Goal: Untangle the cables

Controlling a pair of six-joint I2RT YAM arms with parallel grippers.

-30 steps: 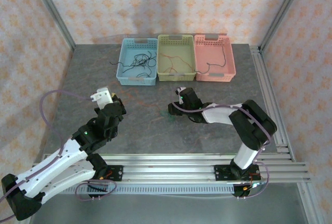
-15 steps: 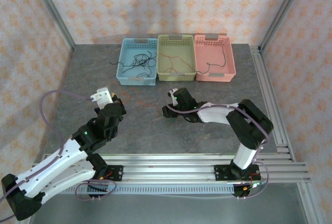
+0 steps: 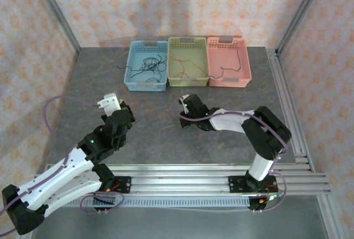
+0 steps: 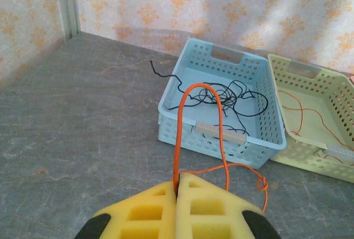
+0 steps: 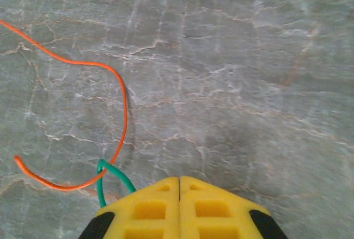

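My left gripper (image 4: pixel 178 186) is shut on an orange cable (image 4: pixel 178 134). That cable arches up in front of the blue basket (image 4: pixel 221 136) and drops back to a small knot (image 4: pixel 261 184) on the table. My right gripper (image 5: pixel 180 182) (image 3: pixel 186 103) is shut low over the table middle. A green cable (image 5: pixel 113 172) loops out from under its left finger, seemingly pinched there. An orange cable (image 5: pixel 123 112) hooks through that green loop and trails off to the upper left. More black cables (image 4: pixel 232 92) lie in the blue basket.
Three baskets stand in a row at the back: blue (image 3: pixel 146 87), yellow-green (image 3: pixel 188 82) with orange cables, pink (image 3: pixel 229 82) with a dark cable. A black cable end (image 3: pixel 123 68) hangs over the blue basket's left side. Metal rails (image 3: pixel 287 106) run along the right and near edges.
My right gripper has slid a little to the left over the table and closed its jaws. The left arm and its orange cable have stayed put.
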